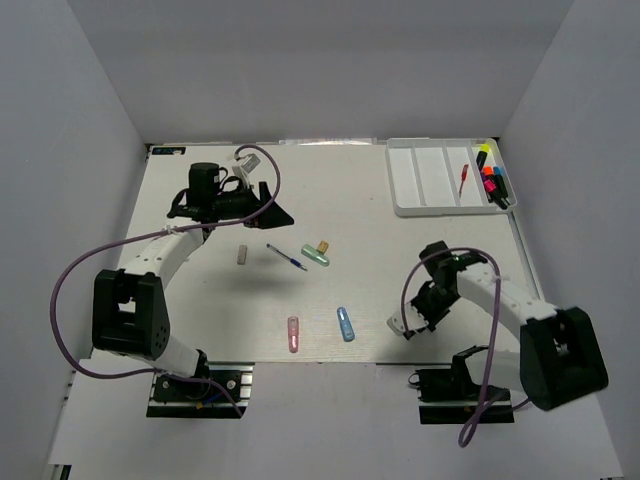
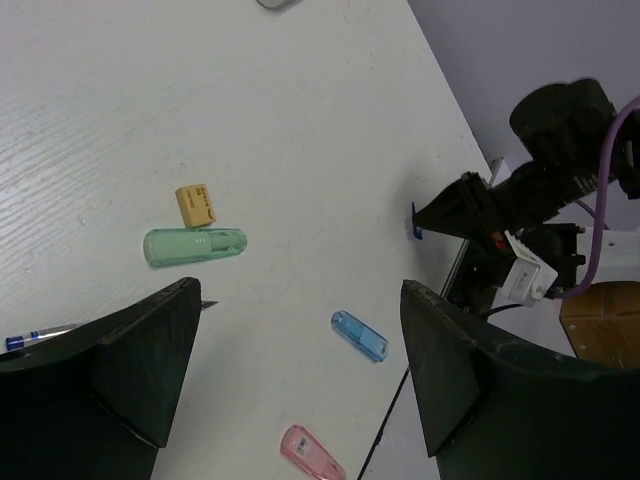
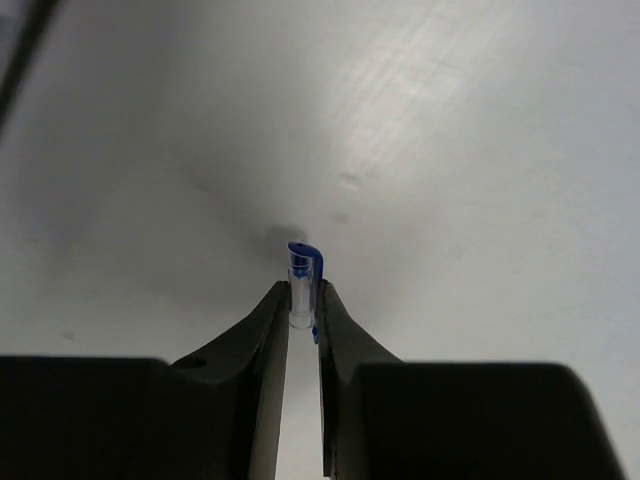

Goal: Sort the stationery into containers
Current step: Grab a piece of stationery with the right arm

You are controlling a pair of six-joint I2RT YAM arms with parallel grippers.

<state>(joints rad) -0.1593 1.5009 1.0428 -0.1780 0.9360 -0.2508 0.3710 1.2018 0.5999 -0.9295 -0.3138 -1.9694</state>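
Right gripper (image 3: 303,300): jaws are pinching the blue-capped pen (image 3: 303,275) between their tips.
Pen axis: it is running along the gap, square to the closing direction, with the cap end projecting past the tips.
Left gripper (image 2: 300,370): it is hovering with jaws spread wide, gripping nothing. The green capsule (image 2: 195,246) is lying ahead of them.
Tray (image 1: 420,175): it is sitting well beyond the right jaws, and the right arm is nearer.
Markings: nothing is showing legibly.
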